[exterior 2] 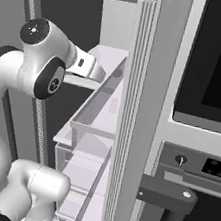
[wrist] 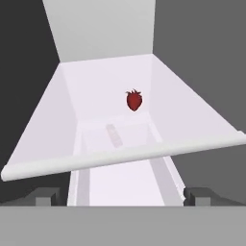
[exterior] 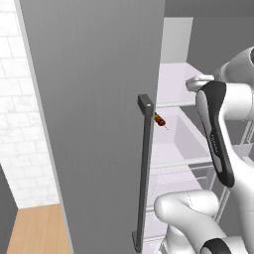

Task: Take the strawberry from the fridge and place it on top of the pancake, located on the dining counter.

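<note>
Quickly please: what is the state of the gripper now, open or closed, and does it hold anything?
Gripper: open, holding nothing; the strawberry lies ahead on the fridge shelf.

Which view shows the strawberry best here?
The hand view: the strawberry sits in plain sight on the white fridge shelf, ahead of the gripper. I cannot make it out in either base view.

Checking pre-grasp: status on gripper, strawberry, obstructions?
Gripper jaws open, empty. Strawberry on white fridge shelf, ahead, untouched. Shelf front lip crosses the approach.
</note>
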